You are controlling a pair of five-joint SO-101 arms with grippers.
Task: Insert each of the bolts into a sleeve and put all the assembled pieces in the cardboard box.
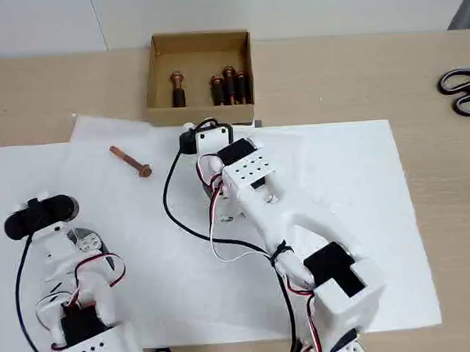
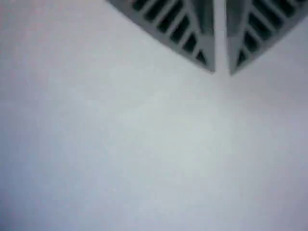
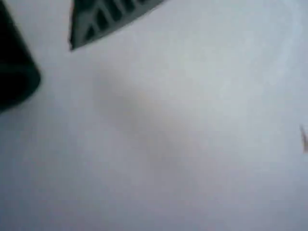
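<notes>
Overall, a light wooden table [image 1: 347, 70] is seen from above, backed by a plain white wall [image 1: 290, 10]. Most of the near side is covered by white paper [image 1: 352, 186], with a second sheet's corner poking out at the far left. Scissors [image 1: 461, 92] are lying on bare wood at the right edge, well apart from everything else.

The layout is given by the high view. The cardboard box [image 1: 201, 113] is set at the far side of the table, beside the paper's far edge. The left arm [image 1: 67, 261] is folded up at the near left corner. The right arm [image 1: 300, 228] is stretched from the near right toward the box, with the right gripper [image 1: 212, 150] just short of the box's near wall.

Close detail is given by the wrist views. The left gripper [image 2: 222, 72] is seen over bare paper, fingers [image 2: 183, 31] drawn together with a thin slit between and nothing held. White paper is seen close below in the right wrist view; whether the right gripper is open or closed cannot be told.

One loose bolt [image 1: 130, 161] — coppery brown, long shank, wider head toward the near right — is lying slantwise on the paper, between the two arms and near the box's left corner. Assembled pieces [image 1: 229, 86] are in the box: one alone at the left, and a tight cluster of what look like three at the right. The same coppery colour is seen on them, with darker bands.
</notes>
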